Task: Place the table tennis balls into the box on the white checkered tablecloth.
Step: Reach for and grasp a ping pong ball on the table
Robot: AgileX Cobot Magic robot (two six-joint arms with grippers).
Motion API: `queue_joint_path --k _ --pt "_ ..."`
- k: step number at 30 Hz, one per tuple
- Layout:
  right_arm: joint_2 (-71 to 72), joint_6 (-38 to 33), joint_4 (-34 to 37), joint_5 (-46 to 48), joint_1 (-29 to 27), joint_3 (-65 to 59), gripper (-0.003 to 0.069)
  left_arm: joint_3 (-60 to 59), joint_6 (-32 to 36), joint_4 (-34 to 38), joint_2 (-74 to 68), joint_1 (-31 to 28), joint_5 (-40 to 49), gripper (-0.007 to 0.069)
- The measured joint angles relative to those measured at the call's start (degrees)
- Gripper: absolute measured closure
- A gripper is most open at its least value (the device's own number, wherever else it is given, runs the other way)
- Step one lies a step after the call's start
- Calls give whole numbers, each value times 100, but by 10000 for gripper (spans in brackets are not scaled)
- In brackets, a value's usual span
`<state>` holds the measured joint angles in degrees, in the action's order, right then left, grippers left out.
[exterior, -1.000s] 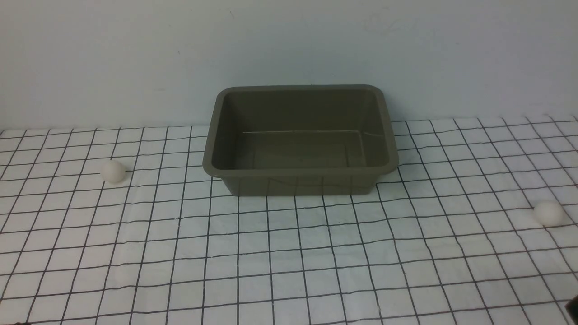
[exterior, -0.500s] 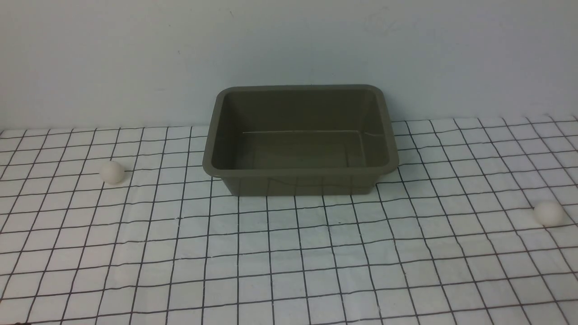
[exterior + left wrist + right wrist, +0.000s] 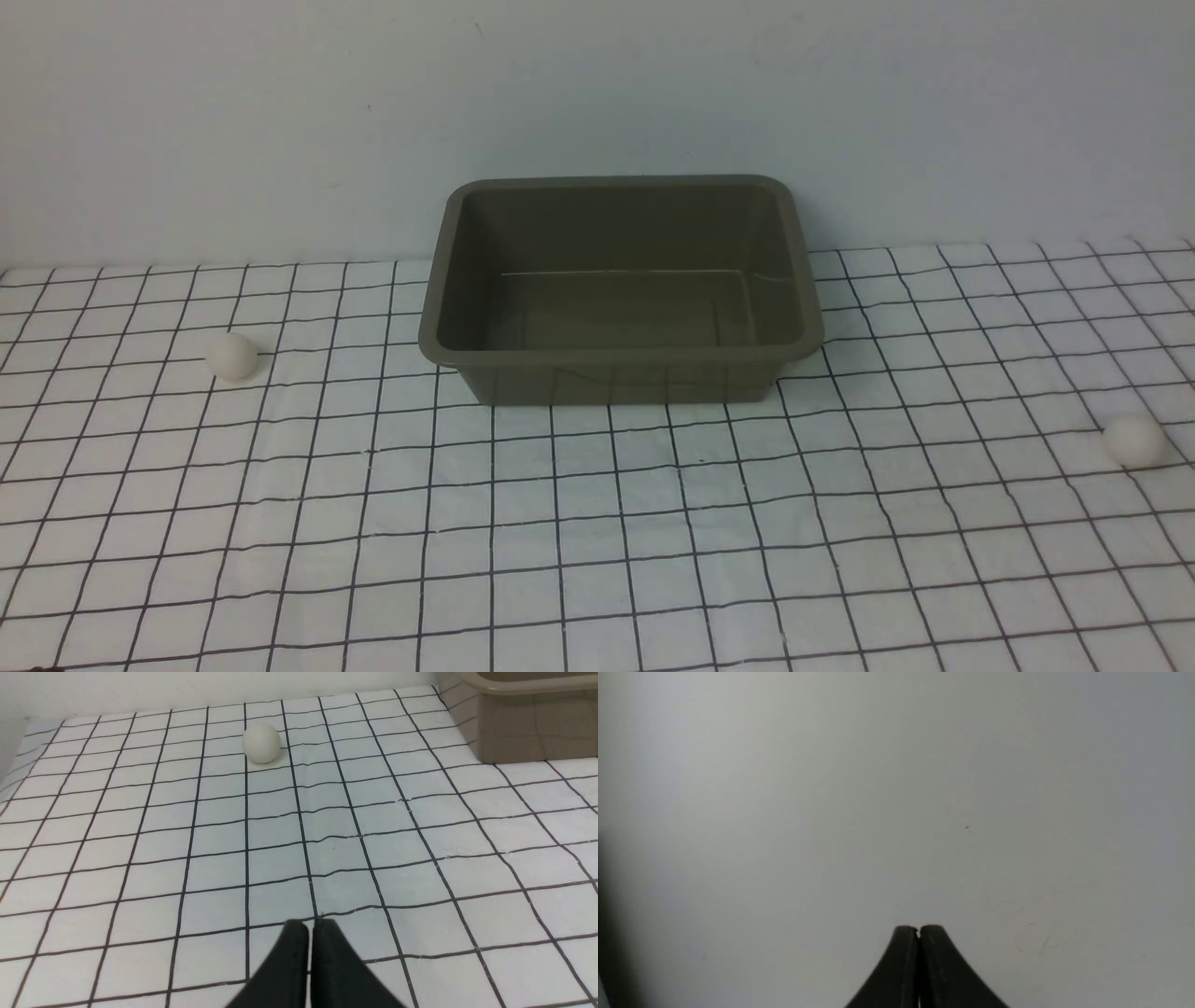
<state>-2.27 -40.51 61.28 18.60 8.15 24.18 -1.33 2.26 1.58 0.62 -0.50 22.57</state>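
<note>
The olive-brown box (image 3: 621,353) stands empty at the back middle of the white checkered tablecloth (image 3: 597,523). One white table tennis ball (image 3: 231,357) lies to its left, the other (image 3: 1133,441) near the right edge. In the left wrist view my left gripper (image 3: 310,926) is shut and empty, low over the cloth, with the left ball (image 3: 261,743) several squares ahead and the box corner (image 3: 523,728) off to the side. My right gripper (image 3: 919,931) is shut and empty, facing only a plain grey wall. Neither gripper shows in the front view.
A pale wall (image 3: 597,93) rises right behind the box. Open cloth stretches in front of the box and between the two balls.
A dark bit of the right arm at the front view's lower right corner has slipped out of sight. The balls and box have not moved.
</note>
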Motion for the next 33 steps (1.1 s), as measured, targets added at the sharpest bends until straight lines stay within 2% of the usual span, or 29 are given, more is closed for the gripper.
queue_joint_path --k 3,5,6,8,10,11,15,16,20,24,29,33 --pt "-840 -314 -531 964 0 615 675 0 0 0 0 0 0 629" --pt "-1225 -305 -759 1247 0 800 675 0 0 0 0 0 0 629" --pt "-1778 -173 -1254 1688 0 1115 675 0 0 0 0 0 0 629" --pt "-2346 117 -1789 2106 0 1493 675 0 0 0 0 0 0 629" --pt "-3124 799 -2686 2467 0 1962 675 0 0 0 0 0 0 629" --pt "-3124 799 -2686 2467 0 1962 675 0 0 0 0 0 0 629" --pt "-4542 2404 -4775 3149 0 2777 675 0 0 -6 0 0 0 629" --pt "-4602 2551 -4980 3196 0 2841 675 0 0 -6 0 0 0 629" --pt "-6037 4148 -6936 3622 0 3399 675 0 0 -6 0 0 0 629" --pt "-7023 4601 -7516 3871 0 3658 669 0 0 -6 0 0 0 629" --pt "-7690 4660 -7566 3920 0 3781 639 0 0 -6 0 0 0 629" --pt "-8395 4666 -7653 3920 0 4093 540 0 0 -6 0 0 0 629"
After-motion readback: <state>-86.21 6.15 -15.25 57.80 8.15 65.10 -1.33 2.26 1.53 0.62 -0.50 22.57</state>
